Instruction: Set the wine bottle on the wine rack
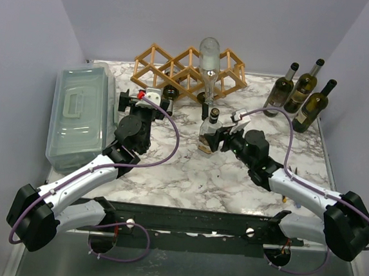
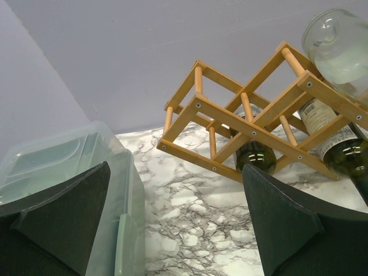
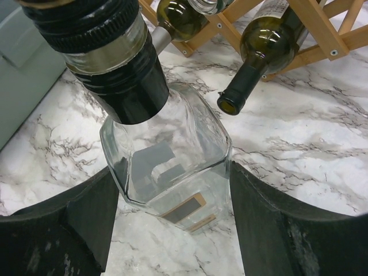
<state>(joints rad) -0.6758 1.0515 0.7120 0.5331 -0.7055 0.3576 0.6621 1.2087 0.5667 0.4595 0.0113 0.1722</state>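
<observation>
The right gripper is opening its two dark fingers around a clear, square-shouldered wine bottle. The bottle stands upright on the marble table, just right of centre in the overhead view, its black cap filling the upper left of the wrist view. Beyond it, toward the top of the frame, a dark green bottle lies in the wine rack with its neck sloping down to the table. A clear round bottle rests on top of the lattice (the upper right corner of the left wrist view). The left gripper is spread wide with nothing between its jaws, facing the rack, with the grey-green lidded box at lower left. Three more bottles stand at the upper right of the overhead view.
</observation>
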